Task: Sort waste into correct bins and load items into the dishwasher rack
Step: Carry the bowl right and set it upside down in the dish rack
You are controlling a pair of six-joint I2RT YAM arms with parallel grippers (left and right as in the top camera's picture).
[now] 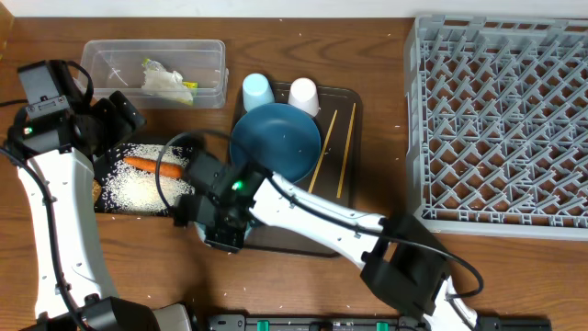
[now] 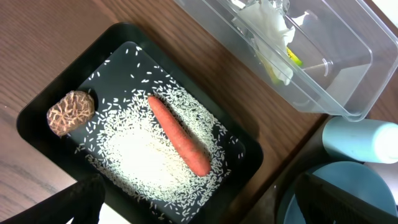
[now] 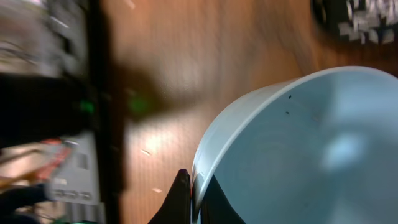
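waste looks sorted: carrot (image 2: 179, 144), lump (image 2: 70, 112), rice (image 2: 134, 155) in the black tray (image 2: 118, 62); tissue (image 2: 267, 25), wrapper (image 2: 287, 59) in the clear tub (image 2: 348, 81). your rack (image 1: 501, 119) is empty; right claw (image 3: 194, 190) pinches a light blue container (image 3: 298, 143) by its rim, left claw (image 2: 202, 199) hangs open.

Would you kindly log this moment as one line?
right claw: shut on light blue container rim | left claw: open above black tray | carrot: in tray

The left arm (image 1: 41, 211) rises along the table's left edge, wrist bent rightward. The left gripper (image 2: 199, 190) hangs with its fingers spread wide. The right arm (image 1: 322, 221) reaches leftward from the near side. The right gripper (image 3: 194, 198) pinches the rim of a light blue container (image 3: 298, 149).
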